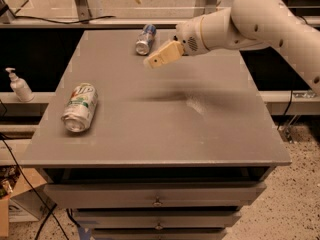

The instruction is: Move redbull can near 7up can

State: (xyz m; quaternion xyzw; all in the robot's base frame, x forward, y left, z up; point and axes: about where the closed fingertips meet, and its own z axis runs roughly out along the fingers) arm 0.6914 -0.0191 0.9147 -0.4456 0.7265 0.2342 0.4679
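Note:
The redbull can (145, 39), slim and blue-silver, lies on its side near the far edge of the grey table (165, 129). The 7up can (80, 107), wider and white-green, lies on its side near the table's left edge. My gripper (161, 55), tan-tipped on a white arm (250, 21) reaching in from the right, hovers above the table just right of and a little nearer than the redbull can. It holds nothing that I can see.
A white pump bottle (19, 85) stands on a ledge left of the table. Drawers (157, 201) sit under the tabletop. A cardboard box (15, 209) and cables lie on the floor at lower left. A metal frame (82, 1) stands behind the table.

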